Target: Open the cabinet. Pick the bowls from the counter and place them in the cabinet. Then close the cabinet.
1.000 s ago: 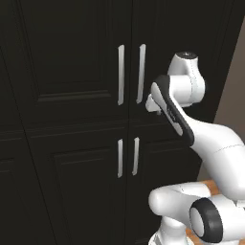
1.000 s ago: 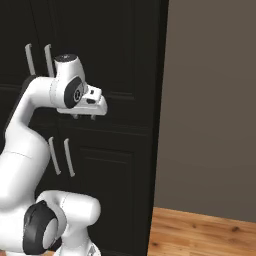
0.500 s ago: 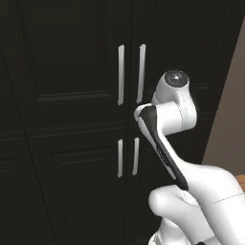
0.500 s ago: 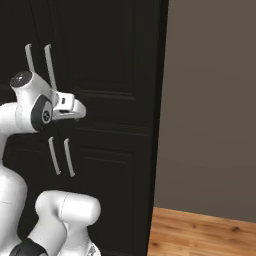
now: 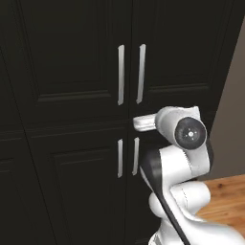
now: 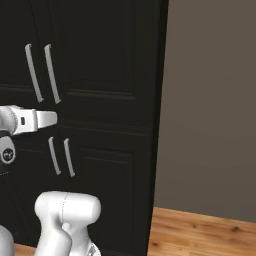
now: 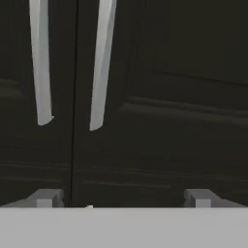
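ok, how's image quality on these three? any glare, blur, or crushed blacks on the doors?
Left base view: the cabinet is very dark, panel edges faint; its white handles stand out crisply, with no glare. Right base view: same deep blacks, with the wall evenly lit. Hand view: fairly sharp, handles clean at the edges; the open pincer shows its fingertips.

Cabinet (image 5: 76, 57): tall, black, panelled double doors, both shut, fills upper left and centre of left base frame. Two slim white vertical bar handles (image 5: 130, 74) flank the centre seam; in hand frame they hang upper left.
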